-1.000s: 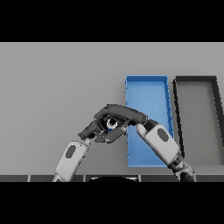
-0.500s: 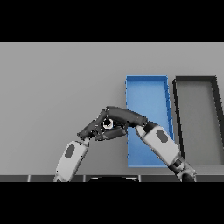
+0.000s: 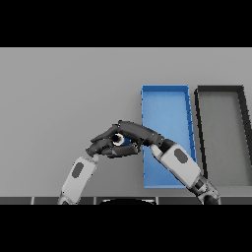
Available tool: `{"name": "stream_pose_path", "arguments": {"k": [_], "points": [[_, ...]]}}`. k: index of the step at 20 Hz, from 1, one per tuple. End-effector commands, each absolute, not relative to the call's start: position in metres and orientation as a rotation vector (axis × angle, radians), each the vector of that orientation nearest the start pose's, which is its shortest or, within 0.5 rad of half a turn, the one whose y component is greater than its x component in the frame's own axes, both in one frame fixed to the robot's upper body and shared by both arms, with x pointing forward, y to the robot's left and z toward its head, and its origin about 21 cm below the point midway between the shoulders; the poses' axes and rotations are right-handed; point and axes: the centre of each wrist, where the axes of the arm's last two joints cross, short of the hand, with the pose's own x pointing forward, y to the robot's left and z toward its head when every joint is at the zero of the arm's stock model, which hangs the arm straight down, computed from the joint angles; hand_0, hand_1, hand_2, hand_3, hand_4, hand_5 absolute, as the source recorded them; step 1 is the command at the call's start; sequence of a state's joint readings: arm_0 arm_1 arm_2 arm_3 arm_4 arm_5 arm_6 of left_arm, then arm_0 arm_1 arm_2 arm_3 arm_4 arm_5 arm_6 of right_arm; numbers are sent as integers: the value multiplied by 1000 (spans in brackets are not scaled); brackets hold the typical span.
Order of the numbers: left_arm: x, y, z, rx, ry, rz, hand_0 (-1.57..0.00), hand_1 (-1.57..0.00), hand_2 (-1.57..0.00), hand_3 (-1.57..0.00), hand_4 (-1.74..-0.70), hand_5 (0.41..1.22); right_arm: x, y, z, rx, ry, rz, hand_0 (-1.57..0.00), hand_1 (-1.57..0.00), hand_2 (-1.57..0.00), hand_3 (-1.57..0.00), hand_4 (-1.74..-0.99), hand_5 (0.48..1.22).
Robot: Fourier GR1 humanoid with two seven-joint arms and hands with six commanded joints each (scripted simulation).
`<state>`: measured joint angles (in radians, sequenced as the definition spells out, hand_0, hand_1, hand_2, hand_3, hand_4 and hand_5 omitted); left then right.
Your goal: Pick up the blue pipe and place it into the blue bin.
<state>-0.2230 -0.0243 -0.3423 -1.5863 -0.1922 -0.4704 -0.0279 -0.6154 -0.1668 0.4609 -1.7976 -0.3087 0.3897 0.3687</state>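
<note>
Grey table (image 3: pixel 59 98); blue bin (image 3: pixel 165 113) just right of both hands, black bin (image 3: pixel 221 128) further right. Right hand (image 3: pixel 140 134) curled over blue pipe (image 3: pixel 119 141), pipe mostly hidden, only a pale end showing between the fingers. Left hand (image 3: pixel 102 146) curled, touching right hand; cannot tell whether it also grips. Risk: pipe slipping out mid-carry given crowded two-hand grasp, or clipping bin's near wall.

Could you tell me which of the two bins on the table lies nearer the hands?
The blue bin: the right hand reaches beside its left wall, its forearm crossing it. The black bin sits farther right, beyond the blue one.
</note>
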Motion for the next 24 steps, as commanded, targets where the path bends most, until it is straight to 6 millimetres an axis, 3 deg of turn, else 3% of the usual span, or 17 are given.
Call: {"name": "stream_pose_path", "arguments": {"k": [1,5,9,14,18,21,24], "points": [[272,117,53,-501,-1667,-917,-383,-351,-338,-305,-1085,1029,273,-86,186,678,-1693,1139,-1567,-1567,-1567,-1563,-1739,1214],[271,118,53,-508,-1641,-871,-156,-143,-138,-124,-980,704,271,-86,188,666,-1706,1135,-1569,-1569,-1569,-1568,-1740,1218],[273,122,48,-472,-1589,-853,-63,-58,-56,-50,-955,538,273,-86,186,701,-1698,1099,-1570,-1570,-1570,-1570,-1741,1220],[271,120,45,-457,-1570,-868,-20,-18,-18,-16,-916,474,278,-85,208,820,-1673,987,-1571,-1571,-1571,-1571,-1741,1221],[272,120,45,-461,-1568,-878,-8,-7,-7,-6,-907,450,287,-92,252,887,-1679,937,-1571,-1571,-1571,-1571,-1741,1221],[266,120,44,-469,-1561,-875,-3,-3,-3,-3,-906,437,303,-97,296,949,-1750,910,-1571,-1571,-1571,-1571,-1741,1221],[268,125,46,-438,-1546,-861,-1,-1,-1,-1,-902,432,318,-116,329,811,-1895,770,-1571,-1571,-1571,-1571,-1741,1221]]}}
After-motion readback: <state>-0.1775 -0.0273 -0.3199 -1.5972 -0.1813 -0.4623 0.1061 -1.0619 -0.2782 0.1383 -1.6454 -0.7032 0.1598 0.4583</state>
